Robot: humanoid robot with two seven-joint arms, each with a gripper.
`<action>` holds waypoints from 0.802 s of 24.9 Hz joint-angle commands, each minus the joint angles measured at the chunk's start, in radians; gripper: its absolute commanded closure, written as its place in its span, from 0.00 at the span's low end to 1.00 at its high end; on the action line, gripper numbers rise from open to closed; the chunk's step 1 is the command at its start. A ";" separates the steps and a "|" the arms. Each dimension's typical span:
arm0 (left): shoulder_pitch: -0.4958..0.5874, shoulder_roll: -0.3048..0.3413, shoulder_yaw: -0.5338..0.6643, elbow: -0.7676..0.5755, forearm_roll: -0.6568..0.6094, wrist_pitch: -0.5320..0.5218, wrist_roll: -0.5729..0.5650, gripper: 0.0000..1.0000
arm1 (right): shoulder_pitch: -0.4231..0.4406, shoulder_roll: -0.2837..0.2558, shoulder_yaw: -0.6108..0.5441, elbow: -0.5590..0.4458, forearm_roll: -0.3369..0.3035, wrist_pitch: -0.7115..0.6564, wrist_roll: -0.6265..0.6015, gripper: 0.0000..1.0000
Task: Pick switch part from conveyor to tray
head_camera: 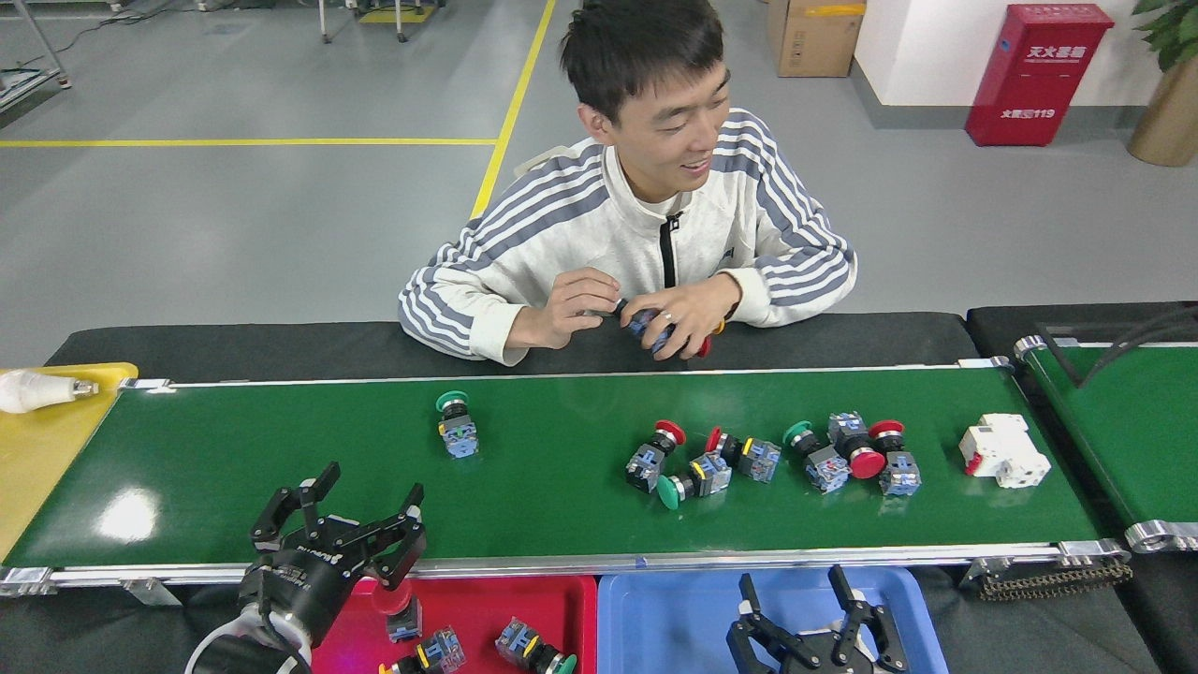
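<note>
Conveyor (309,477) of glossy dark green, with thin silver side rails, spans the scene and serves as landmark. On its belt, one green-capped switch part (456,426) stands alone left of centre; right of centre lies a cluster of three switch parts (697,461), and further right a second cluster of three (854,453), caps red and green. A white breaker (1004,450) rests near the belt's right end. Below the conveyor's near rail sit a red tray (552,604) holding several switch parts (430,651) and, beside it to the right, a blue tray (664,618). Left pincer (339,513) hovers over the near rail at the red tray's left corner, fingers spread and holding nothing. Right pincer (805,599) sits over the blue tray, fingers likewise apart and empty. Beyond the far rail, a person (646,234) in a striped jacket leans on the black table (281,342), both hands around a switch part. At the conveyor's left end, a yellow tray (37,449) carries a white bulb (33,390).
</note>
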 commanded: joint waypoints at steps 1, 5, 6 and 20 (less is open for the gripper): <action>-0.058 -0.008 -0.004 0.061 0.007 0.007 -0.032 0.00 | -0.049 0.000 0.000 -0.010 0.005 0.028 0.033 0.02; -0.142 -0.008 -0.009 0.182 0.008 0.014 -0.030 0.00 | -0.182 0.009 0.086 0.064 0.032 0.031 0.156 0.02; -0.150 -0.006 -0.009 0.193 0.008 0.014 -0.029 0.00 | -0.207 0.016 0.106 0.092 0.038 0.034 0.167 0.02; -0.346 0.005 -0.012 0.518 -0.079 0.146 0.052 0.00 | -0.472 0.135 0.171 0.434 0.072 0.029 0.213 0.02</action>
